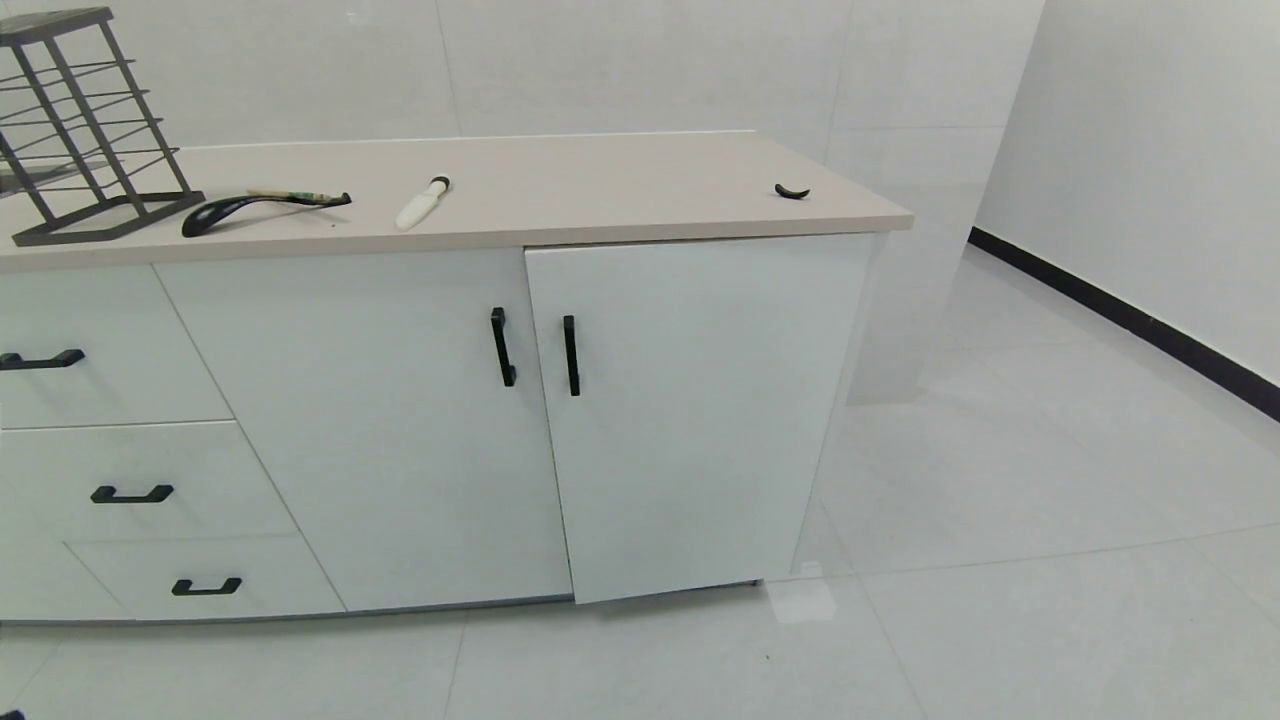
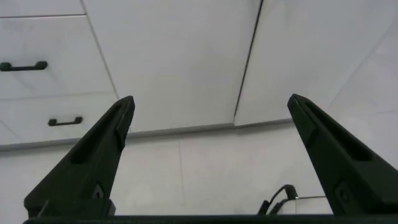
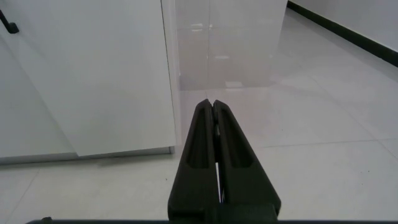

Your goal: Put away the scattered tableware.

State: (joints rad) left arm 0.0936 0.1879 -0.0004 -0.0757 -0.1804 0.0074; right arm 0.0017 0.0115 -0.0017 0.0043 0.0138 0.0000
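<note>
The black spoon [image 1: 215, 213], white-handled utensil [image 1: 420, 203] and small black piece [image 1: 792, 191] are lying apart on the tabletop [image 1: 620, 170]. The left end effector [image 2: 211, 99] is hanging spread wide and empty, the right end effector [image 3: 213, 104] pinched together, also empty, both low by the cabinet [image 1: 690, 400]. In rising, an arm is likely risking clipping the tabletop's edge or nudging the small black piece off the end beside it.

no readable text, labels or signs

Head camera overlooks the cabinet [image 1: 350, 420] from afar; both wrist cameras face its base, low
</note>
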